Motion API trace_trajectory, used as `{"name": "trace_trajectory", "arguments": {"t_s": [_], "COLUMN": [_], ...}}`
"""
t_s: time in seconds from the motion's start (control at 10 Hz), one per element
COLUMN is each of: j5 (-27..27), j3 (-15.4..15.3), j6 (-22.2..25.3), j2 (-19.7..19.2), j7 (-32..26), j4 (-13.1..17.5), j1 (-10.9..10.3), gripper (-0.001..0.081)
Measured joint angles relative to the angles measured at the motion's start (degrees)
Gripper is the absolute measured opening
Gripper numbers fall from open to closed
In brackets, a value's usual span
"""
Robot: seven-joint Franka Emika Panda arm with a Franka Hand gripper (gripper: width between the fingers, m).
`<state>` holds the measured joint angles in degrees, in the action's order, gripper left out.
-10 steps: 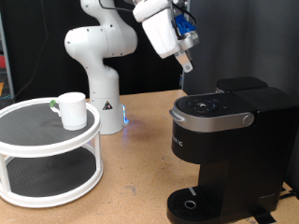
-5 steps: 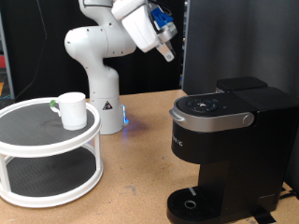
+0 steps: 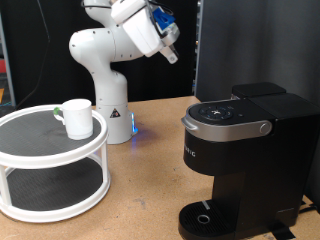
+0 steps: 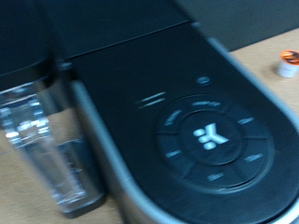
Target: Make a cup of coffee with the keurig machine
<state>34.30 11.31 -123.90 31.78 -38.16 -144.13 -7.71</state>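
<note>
The white mug (image 3: 77, 117) stands on the top tier of a white round two-tier stand (image 3: 50, 165) at the exterior view's left. The black Keurig machine (image 3: 240, 160) stands at the right with its lid down, its silver handle band (image 3: 235, 127) and round top button (image 3: 212, 112) showing. My gripper (image 3: 170, 52) hangs high in the air, up and left of the machine, between the machine and the mug, and touches nothing. The wrist view looks down on the machine's lid and button (image 4: 210, 135); my fingers do not show there.
The robot's white base (image 3: 105, 70) stands behind the stand on a wooden table (image 3: 150, 190). A clear water tank (image 4: 42, 140) sits beside the machine's lid. A small coffee pod (image 4: 289, 63) lies on the table. A dark panel rises behind the machine.
The gripper has lifted away from above the machine's lid and swung up and to the exterior view's left. The mug and machine have not moved.
</note>
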Motion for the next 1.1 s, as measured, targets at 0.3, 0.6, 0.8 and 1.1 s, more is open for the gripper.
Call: {"name": "trace_trajectory", "arguments": {"t_s": [0.3,0.6,0.8,1.1], "j5": [-2.71,-4.39,-5.23,-9.96], "j3": [5.6,8.17,9.2,12.86], "j6": [12.21,17.3,21.63,31.36], "j2": [3.92,6.18,6.62,10.13], "j7": [-6.62,-9.23,-11.61,-15.73], "j4": [-0.04,-0.1,-0.12,-0.26], "j1": [0.96,1.64,1.7,3.04], "gripper": [0.0002,0.0002,0.0002,0.0002]}}
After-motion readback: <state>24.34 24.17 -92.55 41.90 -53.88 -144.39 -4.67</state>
